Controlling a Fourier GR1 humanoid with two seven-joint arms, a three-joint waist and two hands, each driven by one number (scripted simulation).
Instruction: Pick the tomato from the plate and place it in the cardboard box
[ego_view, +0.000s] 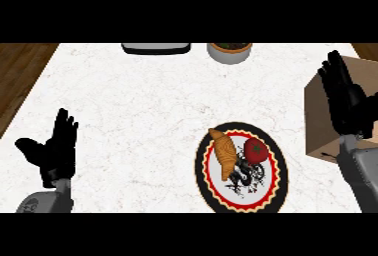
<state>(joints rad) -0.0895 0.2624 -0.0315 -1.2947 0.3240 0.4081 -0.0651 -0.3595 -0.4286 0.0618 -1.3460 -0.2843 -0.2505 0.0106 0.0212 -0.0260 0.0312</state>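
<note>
- Two black robot hands show over the white marbled counter (148, 100), one at each side of the head view.
- The left hand (53, 150) sits near the view's lower left on its grey forearm, fingers straight and pointing up, thumb spread out to the side; it is fully open, holds nothing and rests well apart from the plate.
- The right hand (347, 100) is at the view's right edge, above the brown cardboard box (319, 115); its fingers are extended and relaxed, with nothing in its hold.
- The round red tomato (255, 151) lies on the round plate with a black rim, red scalloped ring and white centre (240, 167), on the plate's upper right part, the side nearer the box.
- A golden-brown croissant (224, 152) lies just beside the tomato, on the plate's left part, running lengthwise.
- The plate stands on the counter to the left of the cardboard box, near it but apart.
- At the counter's far edge stand a grey round pot with dark contents (230, 51) and, to its left, a dark flat object with a pale rim (155, 48), only partly in view.
</note>
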